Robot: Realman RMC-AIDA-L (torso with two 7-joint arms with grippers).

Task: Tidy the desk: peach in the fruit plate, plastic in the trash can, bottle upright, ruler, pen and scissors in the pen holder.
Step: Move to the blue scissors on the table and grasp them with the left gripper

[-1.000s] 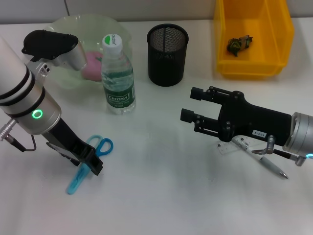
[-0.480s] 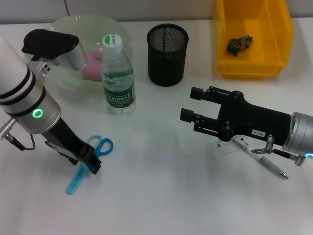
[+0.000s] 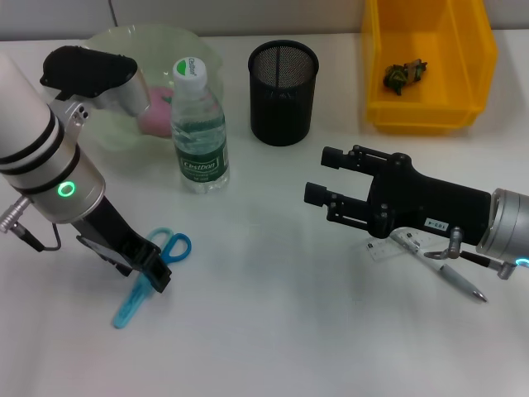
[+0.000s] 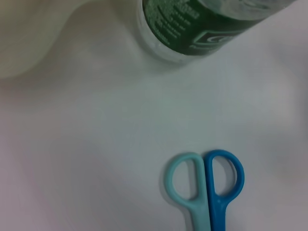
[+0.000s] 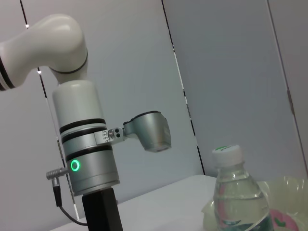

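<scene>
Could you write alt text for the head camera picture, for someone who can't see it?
The robot's left hand is down on blue scissors on a white desk; its right hand, open, hovers above a ruler and pen.

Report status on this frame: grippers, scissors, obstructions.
Left gripper down at scissors, grip not visible. Right gripper open, hovering mid-desk over ruler and pen. Bottle upright between scissors and pen holder.

Pen holder (image 3: 283, 81): black wire mesh, matt. Bottle (image 3: 197, 126): clear glossy plastic, green label; scissors (image 3: 151, 274): smooth blue plastic handles. Fruit plate (image 3: 116, 41): translucent pale green, probably plastic; trash can (image 3: 430, 62): glossy yellow plastic.
</scene>
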